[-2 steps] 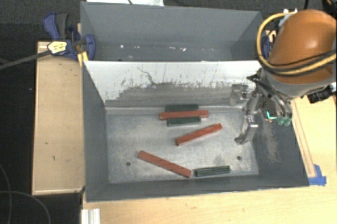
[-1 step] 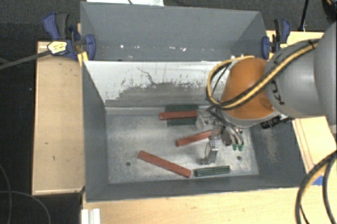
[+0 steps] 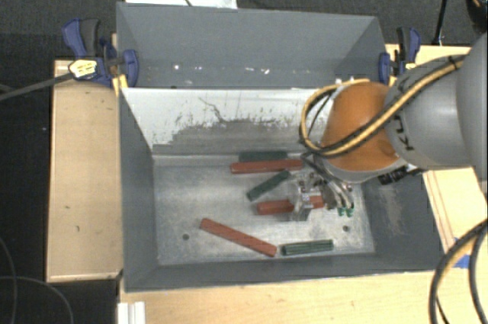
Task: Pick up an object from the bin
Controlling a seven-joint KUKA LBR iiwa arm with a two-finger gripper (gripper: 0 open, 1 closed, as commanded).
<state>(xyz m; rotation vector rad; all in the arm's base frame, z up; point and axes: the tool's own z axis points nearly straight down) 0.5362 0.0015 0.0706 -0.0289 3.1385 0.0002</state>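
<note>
Scratched grey metal is making up the sloping walls and flat floor of the bin (image 3: 191,132), and a handful of slim bars are lying loose across that floor rather than heaped. Reaching in from the right, the arm (image 3: 446,124) is carrying an orange cover (image 3: 358,128) at its wrist, with yellow-and-black cables (image 3: 316,113) looping around it. Below the cover the gripper (image 3: 306,202) is hanging low over the right-centre of the floor, right at the right end of a short red bar (image 3: 273,207) that is lying almost level there. Whether the pincer is spread or pressed together cannot be told from this angle, nor whether it is touching the bar. Just above and to the left of that bar, a dark green bar (image 3: 268,184) is lying tilted, its right end higher than its left. Farther back, near the foot of the rear wall, another green bar (image 3: 263,156) and a longer red bar (image 3: 263,168) are lying side by side – the green one behind, the red one in front, the two seemingly touching along their length. Toward the front, a long red bar (image 3: 238,237) is slanting down to the right, and just beside its lower end a green bar at the front (image 3: 307,246) is lying nearly level, close to the front wall and well apart from the gripper.
</note>
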